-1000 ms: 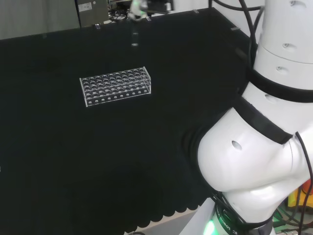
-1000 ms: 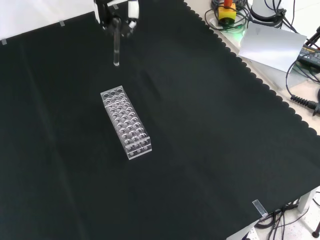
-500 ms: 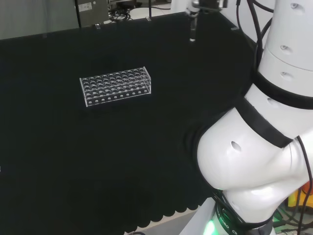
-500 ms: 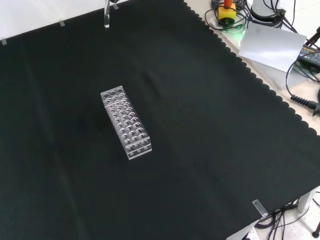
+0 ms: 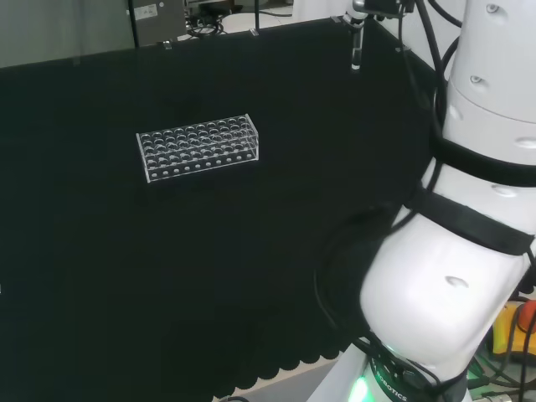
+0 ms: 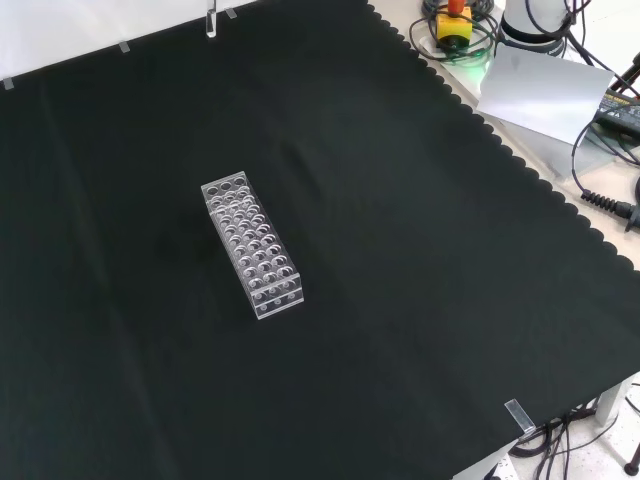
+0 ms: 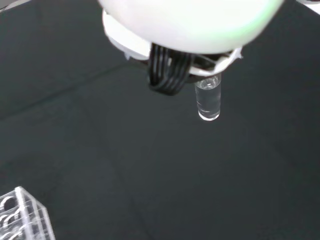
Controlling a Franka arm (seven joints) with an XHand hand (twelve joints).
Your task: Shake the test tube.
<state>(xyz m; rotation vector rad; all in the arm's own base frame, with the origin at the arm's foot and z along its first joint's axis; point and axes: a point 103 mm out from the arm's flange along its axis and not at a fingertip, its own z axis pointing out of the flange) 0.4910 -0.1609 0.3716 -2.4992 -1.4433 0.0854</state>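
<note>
Fingers [image 7: 227,60] of the hand [image 7: 185,25] were closed on the upper end of the test tube [image 7: 208,102], which hung upright below them with its rounded lower end free and clear of the black cloth [image 7: 150,165]. In the wrist view the tube looked clear, and whether it held any liquid could not be told. A bundle of black cords [image 7: 169,75] ran down beside it from under the white, blurred body of the hand. In the head view the tube hung high over the far right part of the cloth, just left of the arm's own white links [image 5: 452,285] and well apart from the test tube rack [image 5: 198,146]. That rack, a clear block with rows of round holes, lay flat on the cloth left of the middle, its long side running across the view. In the front view the rack stood near the centre with its long side running from upper left to lower right, and the tube's lower end showed at the top edge, to the left above the rack and far from it. One corner of the rack also showed in the wrist view, well apart from the tube. Beyond the cloth's scalloped edge, at the upper right of the front view, sat a yellow box with a red button [image 6: 452,20], a grey sheet [image 6: 545,95] and some black cables [image 6: 600,190].
</note>
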